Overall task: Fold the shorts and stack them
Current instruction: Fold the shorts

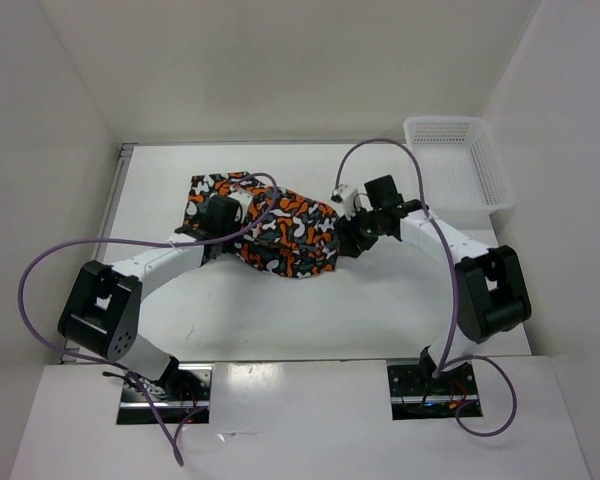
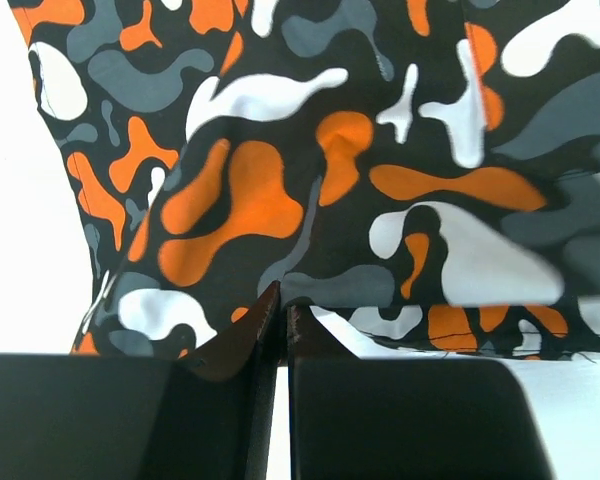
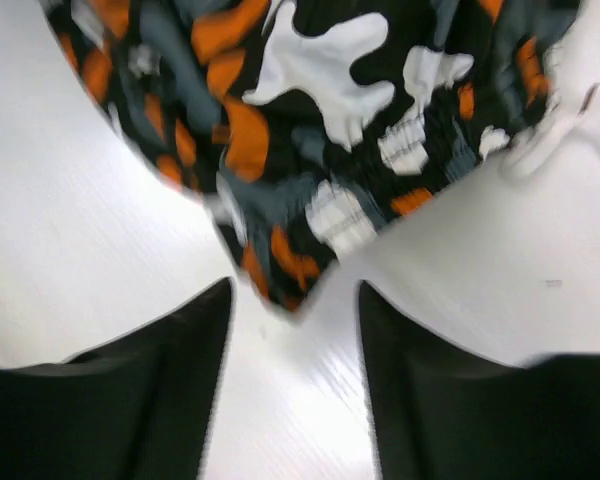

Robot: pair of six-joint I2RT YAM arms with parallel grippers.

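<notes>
Near the middle of the table (image 1: 380,310), the shorts (image 1: 285,232) lie bunched in a rough fold; the left gripper (image 2: 280,308) stands at their hem with jaws almost closed, whether on cloth I cannot tell, and the right gripper (image 3: 295,300) is open, one corner just ahead of its fingers (image 3: 160,380), not held. If the left draws back with cloth pinched, or the right fingers catch that corner, the fold would probably be pulled open. No brand, label or writing is readable.
</notes>
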